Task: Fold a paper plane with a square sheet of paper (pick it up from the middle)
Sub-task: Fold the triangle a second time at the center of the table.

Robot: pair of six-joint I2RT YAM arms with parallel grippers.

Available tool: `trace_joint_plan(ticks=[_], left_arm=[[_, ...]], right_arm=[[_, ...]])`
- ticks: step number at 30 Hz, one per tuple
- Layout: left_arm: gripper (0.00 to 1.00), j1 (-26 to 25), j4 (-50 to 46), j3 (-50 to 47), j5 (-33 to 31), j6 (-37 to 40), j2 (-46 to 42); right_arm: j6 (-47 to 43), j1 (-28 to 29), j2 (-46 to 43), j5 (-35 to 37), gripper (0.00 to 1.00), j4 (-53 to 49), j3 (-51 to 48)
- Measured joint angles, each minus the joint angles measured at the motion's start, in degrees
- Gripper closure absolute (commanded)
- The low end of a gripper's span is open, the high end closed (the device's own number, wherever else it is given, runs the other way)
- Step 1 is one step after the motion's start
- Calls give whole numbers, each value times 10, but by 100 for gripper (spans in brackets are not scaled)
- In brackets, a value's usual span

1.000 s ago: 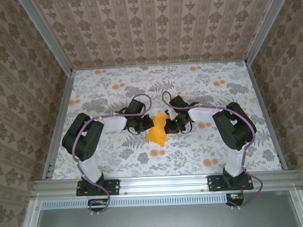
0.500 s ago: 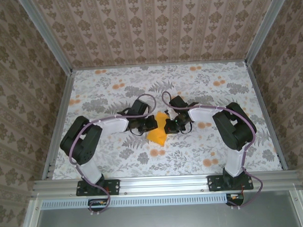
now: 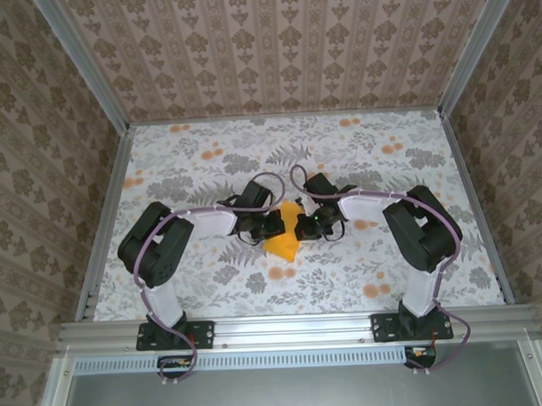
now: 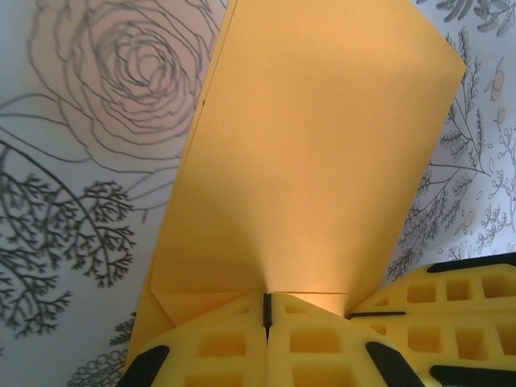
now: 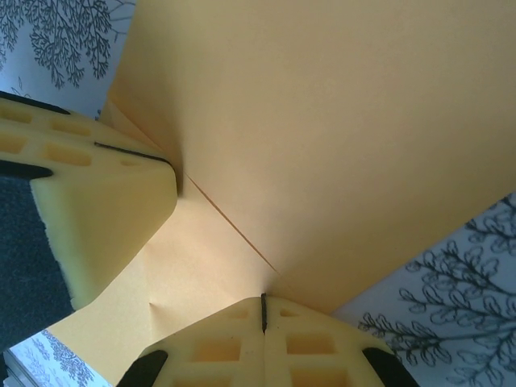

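Left gripper (image 4: 266,310) and right gripper (image 5: 263,310), each clamped on the sheet of paper (image 3: 285,240) (orange-yellow, folded)

The top camera is mounted high behind the arm bases (image 3: 173,336) and looks steeply down over the whole table (image 3: 345,281) from a distance. The wrist cameras look forward along the left gripper (image 4: 266,310) and the right gripper (image 5: 263,310) respectively, at very close range. All three views share the folded sheet of paper (image 3: 281,244) at mid-table.
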Motion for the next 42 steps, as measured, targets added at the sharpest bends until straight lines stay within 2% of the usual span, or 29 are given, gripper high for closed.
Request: trace_joint_plan(ticks=[6,12,21,28,42], left_arm=[[96,-10,30,-13,-9,-9,0],[97,-14,64,-30,-12,-20,-3],[97,-15,81,-39,-13,-30,-6],[97,-15,89,-44,-13,-30,-7],[97,-15,94,-46,-13,-34,-7]], right_arm=[[21,4,-70,-8,97,1,-30],[45,33,-145,-12,96,18,-48],[64,87,-96,-4,97,26,-54],[72,87,-53,3,97,27,-54],[75,87,-40,4,97,35,-55]])
